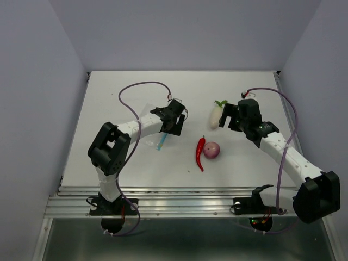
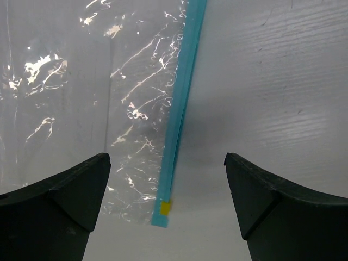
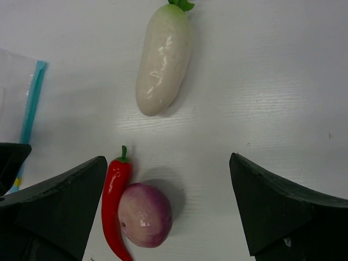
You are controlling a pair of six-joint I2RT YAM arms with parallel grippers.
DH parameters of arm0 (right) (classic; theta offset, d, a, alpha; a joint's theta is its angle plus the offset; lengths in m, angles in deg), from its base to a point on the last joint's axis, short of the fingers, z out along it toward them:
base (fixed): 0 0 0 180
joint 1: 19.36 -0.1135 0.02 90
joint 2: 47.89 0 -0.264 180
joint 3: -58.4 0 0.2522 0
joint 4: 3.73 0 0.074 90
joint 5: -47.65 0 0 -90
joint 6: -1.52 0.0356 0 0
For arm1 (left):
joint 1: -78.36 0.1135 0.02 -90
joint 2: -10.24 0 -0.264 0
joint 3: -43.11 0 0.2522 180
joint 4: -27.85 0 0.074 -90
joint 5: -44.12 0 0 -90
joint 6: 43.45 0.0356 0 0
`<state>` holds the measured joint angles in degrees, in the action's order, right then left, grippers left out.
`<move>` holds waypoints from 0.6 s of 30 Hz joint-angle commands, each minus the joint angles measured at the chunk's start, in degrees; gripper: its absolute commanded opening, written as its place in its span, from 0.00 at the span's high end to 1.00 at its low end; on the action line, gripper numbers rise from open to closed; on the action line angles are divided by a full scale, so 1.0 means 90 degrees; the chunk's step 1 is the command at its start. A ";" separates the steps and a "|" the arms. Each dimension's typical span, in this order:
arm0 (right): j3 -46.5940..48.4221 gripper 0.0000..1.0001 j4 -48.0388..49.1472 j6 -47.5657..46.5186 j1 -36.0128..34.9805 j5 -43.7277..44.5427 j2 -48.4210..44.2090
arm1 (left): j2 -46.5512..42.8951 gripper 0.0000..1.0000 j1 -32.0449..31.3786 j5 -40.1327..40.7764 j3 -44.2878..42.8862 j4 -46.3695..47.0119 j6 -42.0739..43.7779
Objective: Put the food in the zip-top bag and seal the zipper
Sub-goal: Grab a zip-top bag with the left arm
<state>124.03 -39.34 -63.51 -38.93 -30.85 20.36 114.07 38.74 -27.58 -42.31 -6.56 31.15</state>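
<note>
**Both grippers open; all three vegetables outside the bag**

- Near edge: the arm bases sit on the metal rail (image 1: 179, 198) in front of the white table (image 1: 136, 174).
- Chili (image 1: 200, 153): nearest of the food. It lies flat on the table with its green stem end pointing away from the bases.
- Onion (image 1: 212, 150): on the table at the chili's right side. In the right wrist view the two touch.
- Zip-top bag (image 2: 81, 81): lies flat on the table, left of the chili and apart from it. Nothing shows through the clear film but the table.
- Zipper (image 2: 182, 109): the light-blue strip runs along the bag edge that faces the vegetables, with a small yellow tab (image 2: 165, 207) at one end. Whether the strip is pressed closed cannot be told.
- Left gripper (image 2: 167, 163): fingers spread wide, nothing held. It hovers over the zipper edge, with the strip passing between the two fingers in its own wrist view. Contact with the bag cannot be told.
- Right gripper (image 3: 168, 163): fingers spread wide, nothing held. It sits just right of the radish in the top view.
- Radish (image 3: 163, 60): farthest of the food, lying on the table apart from the chili and onion, with its leafy top pointing toward the far side.
</note>
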 commanded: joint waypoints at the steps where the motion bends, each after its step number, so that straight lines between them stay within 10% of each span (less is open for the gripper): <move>1: 0.0027 0.00 0.0318 -0.0138 -0.0003 -0.0029 0.0024 | 0.0172 0.01 0.0017 0.0261 -0.0485 -0.0157 0.0343; 18: -0.0042 0.00 0.0318 -0.0236 -0.0003 0.0333 0.0092 | 0.0846 0.06 0.0027 0.0983 -0.0915 -0.0489 0.0383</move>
<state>123.73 -39.27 -64.71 -38.93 -29.47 20.82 122.03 38.72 -21.59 -48.56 -9.73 34.12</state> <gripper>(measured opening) 0.998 0.949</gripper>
